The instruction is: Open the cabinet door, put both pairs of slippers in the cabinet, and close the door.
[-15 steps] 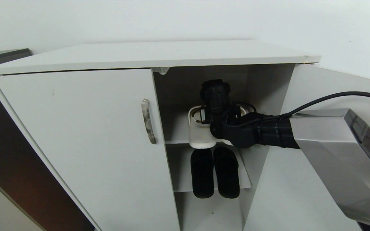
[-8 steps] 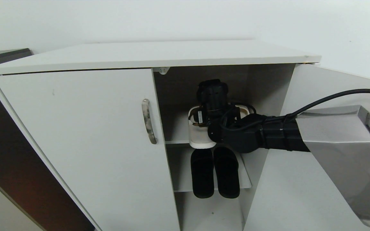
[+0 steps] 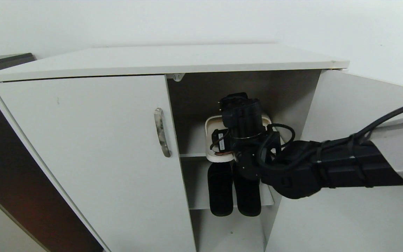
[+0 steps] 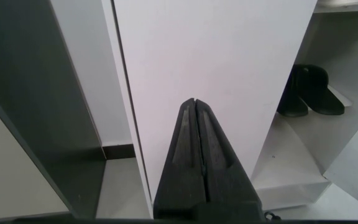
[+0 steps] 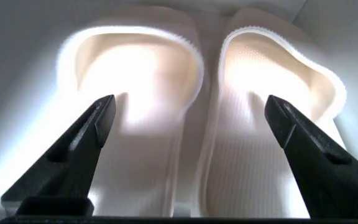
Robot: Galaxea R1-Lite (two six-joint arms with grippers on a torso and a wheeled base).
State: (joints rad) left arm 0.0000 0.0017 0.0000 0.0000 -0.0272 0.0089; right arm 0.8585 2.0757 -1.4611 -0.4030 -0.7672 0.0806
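The white cabinet (image 3: 152, 59) has its left door (image 3: 82, 140) closed and its right door (image 3: 327, 217) swung open. A pair of white slippers (image 3: 212, 124) lies on the upper shelf, and a pair of black slippers (image 3: 220, 192) lies on the shelf below. My right gripper (image 3: 239, 105) is inside the opening, just in front of the white slippers (image 5: 166, 81). In the right wrist view that gripper (image 5: 190, 102) is open, its fingers apart and off the slippers. My left gripper (image 4: 195, 102) is shut on nothing, facing the closed door (image 4: 216, 56), with the black slippers (image 4: 309, 93) off to one side.
A metal handle (image 3: 162, 132) runs down the closed door's edge. Dark furniture (image 3: 9, 157) stands a little way off the cabinet's left side. The bottom compartment (image 3: 229, 231) is bare. The open door bounds my right arm on its outer side.
My right arm has drawn back and opened its gripper wide at the upper shelf. Both white slippers stay where they lie. The doors and black slippers have not moved.
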